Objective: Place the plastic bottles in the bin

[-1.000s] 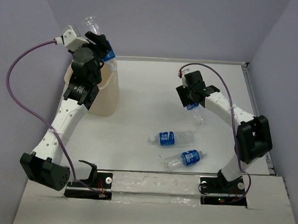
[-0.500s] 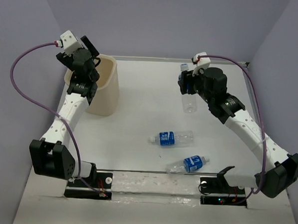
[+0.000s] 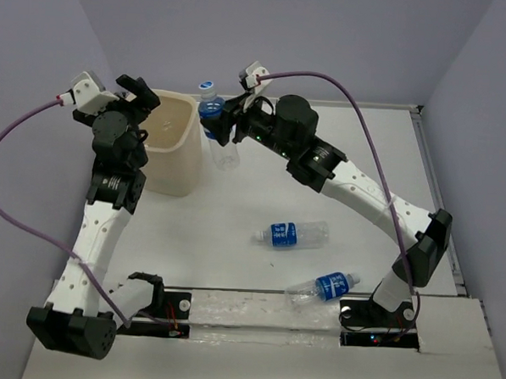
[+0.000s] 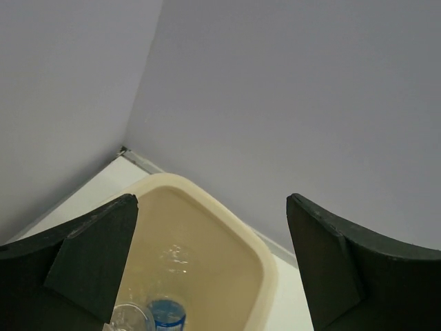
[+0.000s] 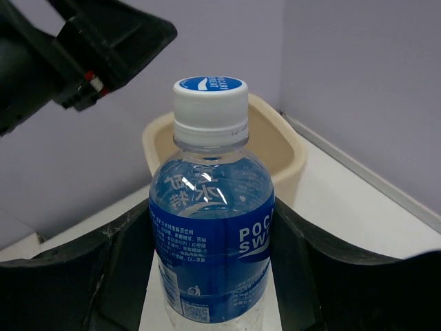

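Note:
The cream bin (image 3: 174, 156) stands at the back left of the table. My left gripper (image 3: 141, 95) hangs open over its left rim; in the left wrist view its jaws (image 4: 212, 265) stand wide apart above the bin's mouth (image 4: 265, 272), and a plastic bottle (image 4: 165, 314) lies inside. My right gripper (image 3: 222, 128) is shut on an upright bottle (image 3: 212, 119) just right of the bin. In the right wrist view that bottle (image 5: 210, 227) fills the gap between the fingers, with the bin (image 5: 289, 148) behind it. Two more bottles (image 3: 291, 234) (image 3: 323, 286) lie on the table.
The left arm's dark wrist (image 5: 89, 48) shows at the top left of the right wrist view, close to the held bottle. Purple walls close in the back and both sides. The arm bases sit on the near edge rail (image 3: 263, 313).
My left gripper opened over the bin and let its bottle drop in, then drew left. The right arm carried its bottle from the table's right side to beside the bin.

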### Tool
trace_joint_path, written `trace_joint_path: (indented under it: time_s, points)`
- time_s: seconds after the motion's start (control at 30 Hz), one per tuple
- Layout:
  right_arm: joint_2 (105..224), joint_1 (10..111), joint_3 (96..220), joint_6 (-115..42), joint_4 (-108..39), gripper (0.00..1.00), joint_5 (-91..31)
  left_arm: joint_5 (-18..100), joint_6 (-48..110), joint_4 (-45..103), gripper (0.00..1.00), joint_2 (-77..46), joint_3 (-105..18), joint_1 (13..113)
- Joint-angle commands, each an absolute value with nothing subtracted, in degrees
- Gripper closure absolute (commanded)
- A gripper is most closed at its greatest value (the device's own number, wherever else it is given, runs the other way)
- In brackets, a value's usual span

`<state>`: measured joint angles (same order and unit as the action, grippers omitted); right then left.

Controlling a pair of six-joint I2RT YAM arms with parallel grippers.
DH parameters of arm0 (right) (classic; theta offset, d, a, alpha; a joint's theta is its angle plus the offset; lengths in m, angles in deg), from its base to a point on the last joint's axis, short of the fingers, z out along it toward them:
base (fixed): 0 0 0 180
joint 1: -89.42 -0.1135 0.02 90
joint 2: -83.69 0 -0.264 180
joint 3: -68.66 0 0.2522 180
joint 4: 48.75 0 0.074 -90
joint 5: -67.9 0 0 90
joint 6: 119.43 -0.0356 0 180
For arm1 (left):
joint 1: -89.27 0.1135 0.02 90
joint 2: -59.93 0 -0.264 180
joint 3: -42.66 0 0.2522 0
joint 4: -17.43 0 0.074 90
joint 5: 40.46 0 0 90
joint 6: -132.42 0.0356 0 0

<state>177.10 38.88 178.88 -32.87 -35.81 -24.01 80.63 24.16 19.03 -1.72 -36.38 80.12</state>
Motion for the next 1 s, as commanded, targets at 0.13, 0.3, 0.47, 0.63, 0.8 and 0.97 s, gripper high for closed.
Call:
trace_joint_path:
  time_s: [0.13,0.3,0.47,0.63,0.8,0.97]
  points:
    - [191.34,36.6,198.06,-37.24,-55.11,0.44,-31.41,64.76,13.94,31.8,0.01,19.48,-30.46,80.22]
    - [206.34,36.6,214.64,-37.86,-56.87,0.42,-32.56,57.55,13.94,44.62,0.03,29.59,-24.46,80.22]
    - [221.92,36.6,230.84,-41.64,-57.13,0.39,-30.64,53.67,13.42,56.99,0.08,41.28,-22.34,80.04]
    - [227.23,36.6,233.09,-41.22,-56.7,0.12,-28.16,42.9,16.22,61.87,0.09,41.12,-24.37,78.2]
    - [214.67,36.6,219.19,-36.9,-58.1,0.0,-29.31,29.79,18.68,54.76,0.06,39.1,-22.61,77.49]
    - [198.59,37.47,203.48,-34.52,-58.1,0.0,-29.31,19.5,17.2,43.87,0.05,35.68,-20.15,77.49]
